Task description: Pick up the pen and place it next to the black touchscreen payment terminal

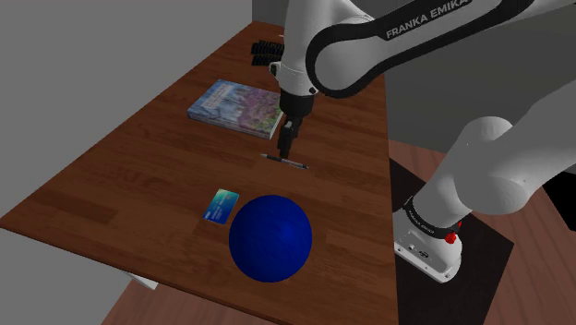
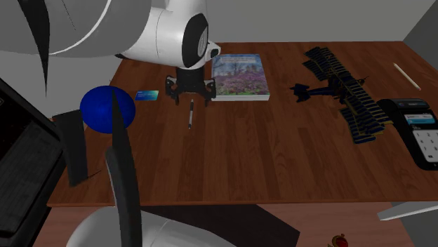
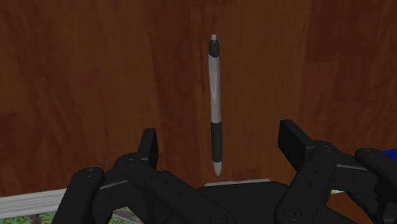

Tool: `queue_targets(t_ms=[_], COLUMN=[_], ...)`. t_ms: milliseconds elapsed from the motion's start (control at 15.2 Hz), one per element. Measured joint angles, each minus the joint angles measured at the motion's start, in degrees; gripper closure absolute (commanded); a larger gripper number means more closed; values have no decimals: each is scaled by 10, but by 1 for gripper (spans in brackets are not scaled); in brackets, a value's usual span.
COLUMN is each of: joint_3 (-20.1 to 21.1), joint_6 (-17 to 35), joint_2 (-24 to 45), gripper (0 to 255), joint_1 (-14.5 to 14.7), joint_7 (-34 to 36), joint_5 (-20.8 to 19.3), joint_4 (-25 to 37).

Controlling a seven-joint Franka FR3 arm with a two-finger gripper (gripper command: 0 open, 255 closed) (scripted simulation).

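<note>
Jaws apart, the gripper (image 3: 219, 132) hangs over the pen (image 3: 216, 95), which lies flat on the table (image 3: 76, 83) between the 2 fingers (image 3: 148, 146), untouched; light, stiff and likely slick, it looks best pinched across its dark grip section.

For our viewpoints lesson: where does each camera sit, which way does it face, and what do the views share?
Shoulder view: beside the stand, looking down across the table; arm and stand show.
Second exterior view: by the arm, looking down over the table, payment terminal at its right; arm links in the foreground.
Wrist view: on the hand, looking down; its open fingers flank the pen.
All three share the pen.
</note>
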Motion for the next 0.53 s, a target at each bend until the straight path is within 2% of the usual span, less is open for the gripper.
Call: queue_targets(t_ms=[528], joint_3=[11], joint_6=[70], joint_2=[48], gripper=[0], joint_1=[5], joint_7=[-1], joint_5=[2], joint_4=[-22])
